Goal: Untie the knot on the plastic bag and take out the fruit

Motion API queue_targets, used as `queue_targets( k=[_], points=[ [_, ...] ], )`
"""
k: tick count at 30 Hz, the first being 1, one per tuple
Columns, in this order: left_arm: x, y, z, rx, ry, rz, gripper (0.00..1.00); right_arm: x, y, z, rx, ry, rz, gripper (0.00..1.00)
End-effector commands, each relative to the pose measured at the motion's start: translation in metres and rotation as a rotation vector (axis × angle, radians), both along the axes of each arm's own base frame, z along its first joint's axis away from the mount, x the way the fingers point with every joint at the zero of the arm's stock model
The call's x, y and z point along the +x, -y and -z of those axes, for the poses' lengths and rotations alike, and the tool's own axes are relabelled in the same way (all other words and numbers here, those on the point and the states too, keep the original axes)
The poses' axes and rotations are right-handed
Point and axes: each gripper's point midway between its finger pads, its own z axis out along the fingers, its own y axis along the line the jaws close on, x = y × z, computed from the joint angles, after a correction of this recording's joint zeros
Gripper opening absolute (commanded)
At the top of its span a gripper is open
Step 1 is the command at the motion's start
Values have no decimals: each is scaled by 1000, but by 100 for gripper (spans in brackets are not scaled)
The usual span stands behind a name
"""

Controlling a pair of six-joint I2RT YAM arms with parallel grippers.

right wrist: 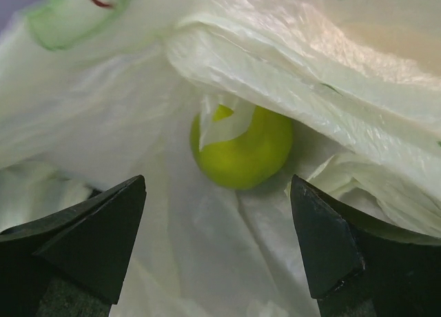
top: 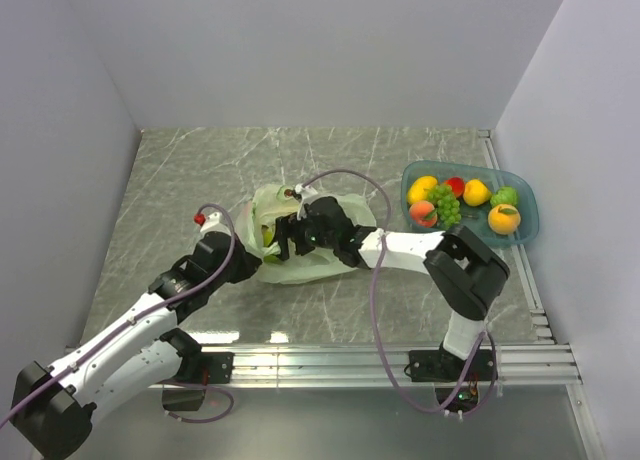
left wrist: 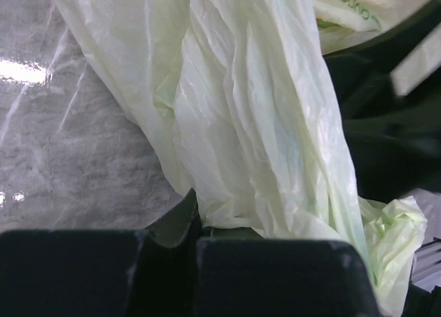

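The right hand (right wrist: 217,182) is released. Its two dark fingers (right wrist: 83,241) are spread wide inside the plastic bag (right wrist: 331,76), and a round green fruit (right wrist: 241,148) lies just beyond and between them with a flap of film draped over its top. The left hand (left wrist: 198,220) is clenched on a fold of the bag's wall, the film running up from between its jaws. The knot cannot be picked out in any view. Since the right hand looks straight into the bag, the mouth is probably open.

The main risk is that the right hand closes on film as well as fruit. The flap and the loose folds beside the fingers could be caught, so the whole bag would lift, or the smooth fruit could squirt out sideways. A hard pull by either arm could tear the thin film or drag it out of the left hand, letting the mouth collapse over the fruit. The two hands sit close together over the bag, so a wide move could knock one against the other.

The bag lies mid-way across a grey marbled table (top: 170,170) whose glossy sheen suggests things would slide or roll easily. A blue tray (top: 515,180) holding a pile of fruit (top: 460,202) sits well apart to the right. Plain pale walls (top: 330,50) close in three sides.
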Motion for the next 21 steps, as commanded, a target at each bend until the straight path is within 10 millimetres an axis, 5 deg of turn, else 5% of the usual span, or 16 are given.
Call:
queue_targets(
  k=[1, 17, 21],
  points=[
    [9, 3, -23, -20, 43, -19, 1, 16, -21, -18, 85, 52, 17, 92],
    [4, 9, -16, -37, 10, 11, 1, 37, -55, 24, 62, -2, 15, 87],
    [4, 7, -15, -32, 11, 1, 1, 31, -48, 25, 59, 7, 9, 45]
  ],
)
